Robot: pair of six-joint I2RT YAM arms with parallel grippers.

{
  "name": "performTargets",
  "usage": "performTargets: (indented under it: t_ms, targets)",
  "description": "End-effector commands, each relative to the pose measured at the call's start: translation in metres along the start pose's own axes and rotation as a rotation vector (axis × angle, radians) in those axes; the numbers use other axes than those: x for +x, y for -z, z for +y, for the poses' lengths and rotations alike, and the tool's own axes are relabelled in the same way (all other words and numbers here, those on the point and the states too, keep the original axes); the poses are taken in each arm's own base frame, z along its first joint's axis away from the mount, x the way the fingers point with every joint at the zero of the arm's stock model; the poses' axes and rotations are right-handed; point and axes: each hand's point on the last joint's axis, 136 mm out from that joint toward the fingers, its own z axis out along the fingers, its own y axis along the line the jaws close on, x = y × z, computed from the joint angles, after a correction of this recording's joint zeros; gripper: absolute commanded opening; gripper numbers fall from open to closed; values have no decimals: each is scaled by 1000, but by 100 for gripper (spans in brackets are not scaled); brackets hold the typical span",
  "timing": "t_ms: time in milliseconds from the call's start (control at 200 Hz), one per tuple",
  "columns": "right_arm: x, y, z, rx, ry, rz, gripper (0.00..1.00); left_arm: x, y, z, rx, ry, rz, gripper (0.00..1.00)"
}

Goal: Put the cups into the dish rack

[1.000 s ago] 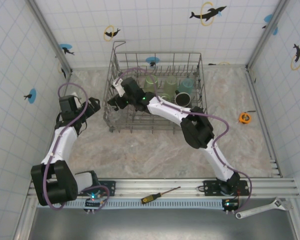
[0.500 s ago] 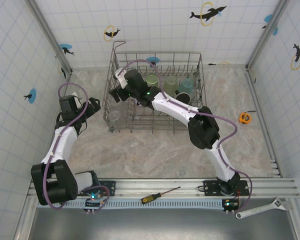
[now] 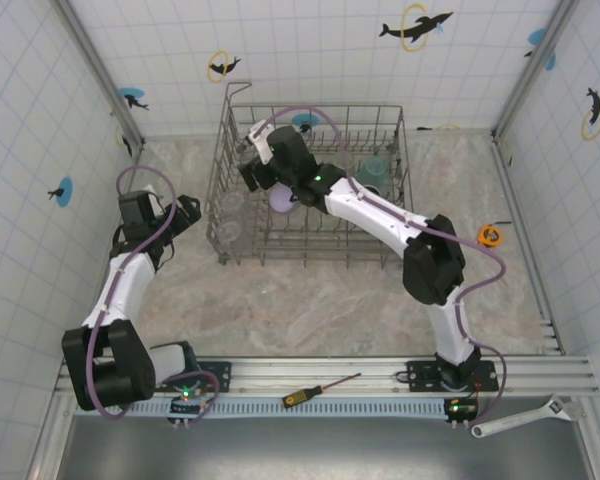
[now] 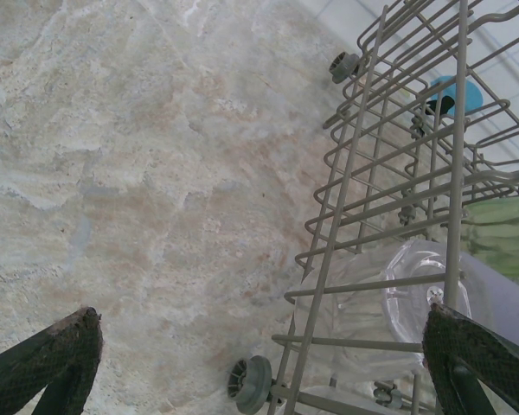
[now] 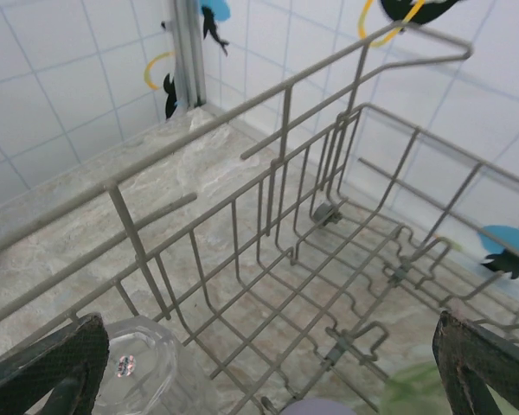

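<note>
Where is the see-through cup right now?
In the top view the clear cup sits inside the dish rack, in its near left corner, left of the lavender cup.

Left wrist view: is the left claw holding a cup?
No, the left claw is open and grips nothing; the clear cup lies behind the wires of the dish rack.

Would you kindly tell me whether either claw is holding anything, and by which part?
Nothing is held: the left claw and the right claw both stand open and empty.
</note>
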Motion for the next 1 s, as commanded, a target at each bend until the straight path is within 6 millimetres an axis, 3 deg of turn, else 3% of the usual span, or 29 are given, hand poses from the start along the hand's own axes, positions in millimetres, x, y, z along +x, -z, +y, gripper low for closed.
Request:
performTargets:
  t_ms: [0, 135, 265, 535, 666, 821, 996]
  targets:
    - [-36, 39, -22, 54, -60, -52, 100, 0, 2, 0, 5, 4, -4, 98]
    - [-30, 65, -50, 146, -120, 25, 100, 0, 2, 1, -2, 3, -5, 98]
    - [-9, 100, -66, 205, -158, 122, 100, -1, 4, 1, -6, 0, -15, 98]
    - [26, 200, -79, 252, -299, 104, 100, -2, 6, 4, -25, -3, -27, 98]
    - [55, 244, -93, 291, -409, 83, 100, -2, 6, 6, -34, -5, -31, 98]
    - [90, 277, -102, 354, -448, 146, 100, -2, 6, 7, -41, -7, -34, 97]
    - [119, 298, -106, 411, -439, 257, 100, -4, 9, 7, -46, -14, -46, 98]
